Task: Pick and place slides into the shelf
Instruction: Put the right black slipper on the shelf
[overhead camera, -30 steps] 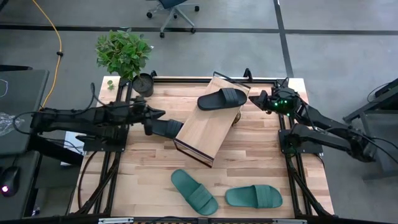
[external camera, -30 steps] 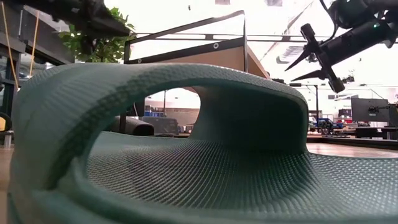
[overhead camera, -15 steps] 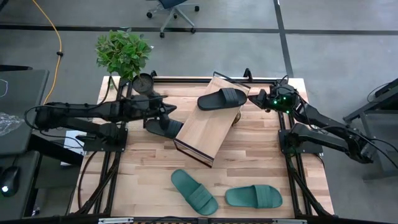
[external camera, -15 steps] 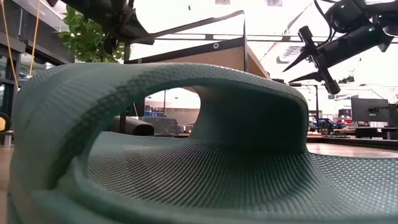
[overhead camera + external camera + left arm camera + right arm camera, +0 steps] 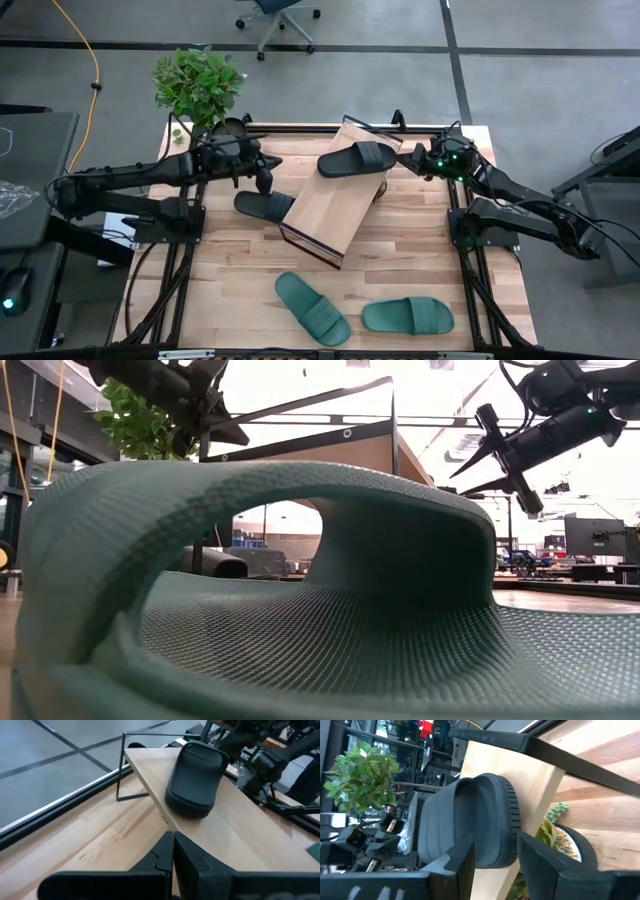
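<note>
The shelf stands slanted mid-table. One black slide lies sole-down on its far end, also seen in the left wrist view as black slide and in the right wrist view as black slide. The second black slide lies on the table beside the shelf's left edge. Two teal slides lie near the near edge; one teal slide fills the low view. My left gripper is shut, raised above the table-top black slide. My right gripper is open, level, just right of the shelf's black slide.
A potted plant with its dark pot stands at the table's far left corner. A small succulent pot sits by the shelf's right side. Bare wood lies between the shelf and the teal slides.
My left gripper has moved away from the black slide on the table toward the far edge and a little to the right; that slide has stayed on the table. My right gripper has stayed in place beside the shelf.
</note>
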Controlling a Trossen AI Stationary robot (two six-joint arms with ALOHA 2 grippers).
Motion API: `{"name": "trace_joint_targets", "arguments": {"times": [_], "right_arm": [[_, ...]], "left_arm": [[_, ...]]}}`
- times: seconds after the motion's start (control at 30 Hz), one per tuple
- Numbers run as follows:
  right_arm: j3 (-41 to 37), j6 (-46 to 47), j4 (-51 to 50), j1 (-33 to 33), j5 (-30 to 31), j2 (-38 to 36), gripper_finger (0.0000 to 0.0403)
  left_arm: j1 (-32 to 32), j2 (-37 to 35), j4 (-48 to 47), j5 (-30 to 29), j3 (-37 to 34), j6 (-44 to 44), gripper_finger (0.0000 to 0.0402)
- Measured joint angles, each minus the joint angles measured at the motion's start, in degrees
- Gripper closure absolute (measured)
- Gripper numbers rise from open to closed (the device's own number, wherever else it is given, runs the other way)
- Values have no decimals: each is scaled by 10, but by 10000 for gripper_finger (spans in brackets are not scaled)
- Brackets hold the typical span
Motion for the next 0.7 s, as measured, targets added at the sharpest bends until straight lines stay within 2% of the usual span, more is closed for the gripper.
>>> {"name": "trace_joint_targets", "arguments": {"times": [0.7], "right_arm": [[0,14,20,0,-14,46,269]], "left_arm": [[5,17,2,25,0,0,401]]}}
